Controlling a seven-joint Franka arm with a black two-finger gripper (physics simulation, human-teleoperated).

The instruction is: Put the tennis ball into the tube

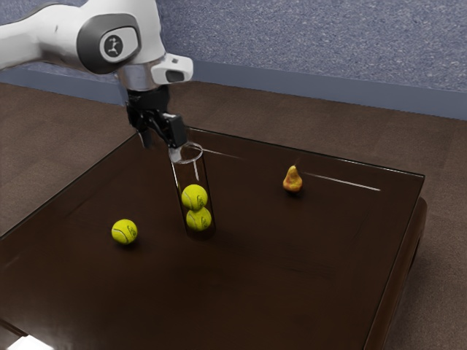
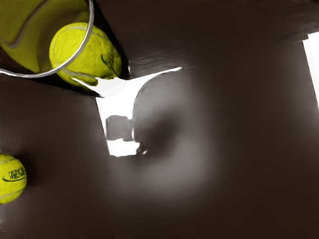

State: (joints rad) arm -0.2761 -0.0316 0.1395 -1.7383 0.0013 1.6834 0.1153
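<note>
Plainly, the tabletop is dark brown and glossy, with a bright white patch at the exterior view's lower left and thin pale streaks of light toward the far edge. Beyond that edge lies a brown floor, then a blue-grey skirting board and a speckled bluish wall.

On the tabletop, inward from its left edge in the exterior view, stands a clear, upright tube with an open top. Two yellow-green balls are stacked inside: the lower ball at the bottom, the upper ball resting on it. Above them the tube is empty up to the rim.

The loose tennis ball is outside the tube, on the bare tabletop, between the tube and that left edge and a little nearer the exterior camera. The gripper hangs high beside the tube's mouth, its fingers spread apart with nothing between them; one overlaps the rim in the exterior view, and I cannot tell whether they touch. The white arm reaches in from the upper left. A yellow-brown pear stands near the far edge, well apart from the tube.
</note>
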